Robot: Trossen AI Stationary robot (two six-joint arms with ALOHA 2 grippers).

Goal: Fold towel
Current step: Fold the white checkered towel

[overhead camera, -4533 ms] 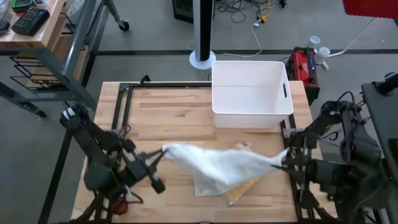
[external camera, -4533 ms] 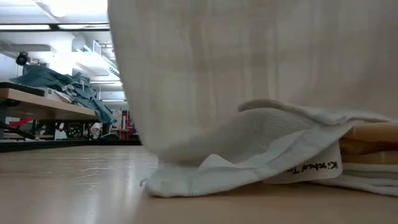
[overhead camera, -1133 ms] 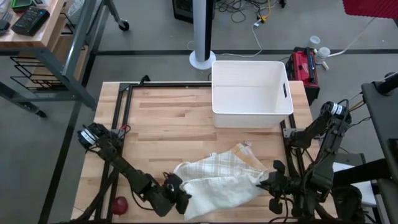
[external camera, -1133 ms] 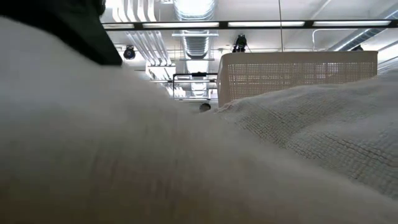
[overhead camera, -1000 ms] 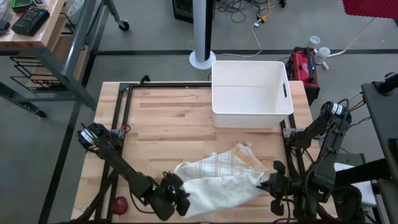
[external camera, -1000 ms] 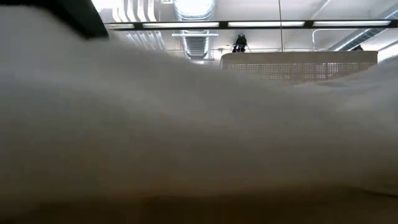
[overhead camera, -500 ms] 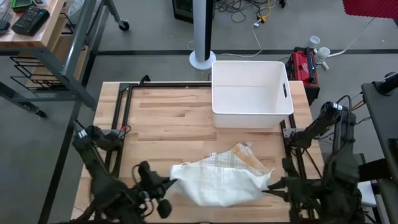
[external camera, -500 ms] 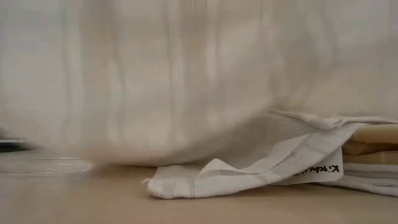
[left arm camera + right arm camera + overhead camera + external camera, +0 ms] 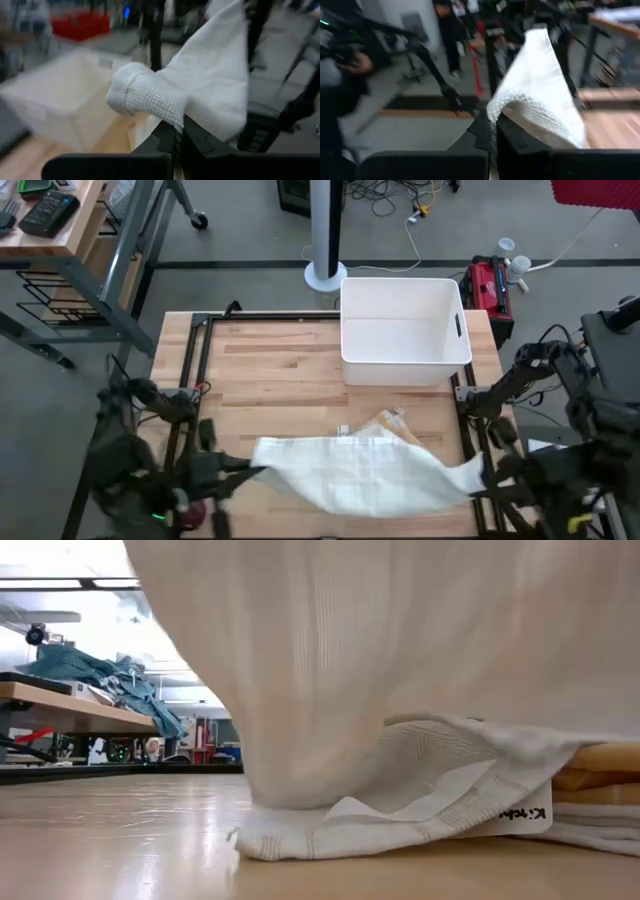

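Observation:
A white towel (image 9: 365, 470) hangs spread between my two grippers above the table's near half. My left gripper (image 9: 248, 469) is shut on its left end, and my right gripper (image 9: 484, 477) is shut on its right end. In the low view the towel (image 9: 420, 650) hangs like a curtain. Its lower edge comes down to a white cloth with a label (image 9: 400, 815), which lies on the table. Whether they touch, I cannot tell. Folded tan and checked towels (image 9: 388, 424) lie on the table behind and under the hanging towel. My left gripper pinches a bunched corner of the towel, at its thick hem (image 9: 167, 116), between its two fingers. The fingers lie nearly level and point toward the table's right. The cloth runs away from them, drawn out toward the other arm. My right gripper pinches the opposite corner, at a folded hem (image 9: 502, 111), between its two fingers. The fingers lie nearly level and point toward the table's left. The towel stretches away from them and sags a little in the middle.
A white bin (image 9: 405, 330) stands at the table's far right. Black frame rails (image 9: 195, 365) run along the left side, and a small red thing (image 9: 196, 504) sits near the left arm's base. Bare wood (image 9: 270, 375) lies between the bin and the towels.
Both grippers have risen and drawn apart, the left toward the table's left edge and the right toward its right edge. The towel, bunched low on the table a second ago, is now lifted and spread out into a wide hanging span between them.

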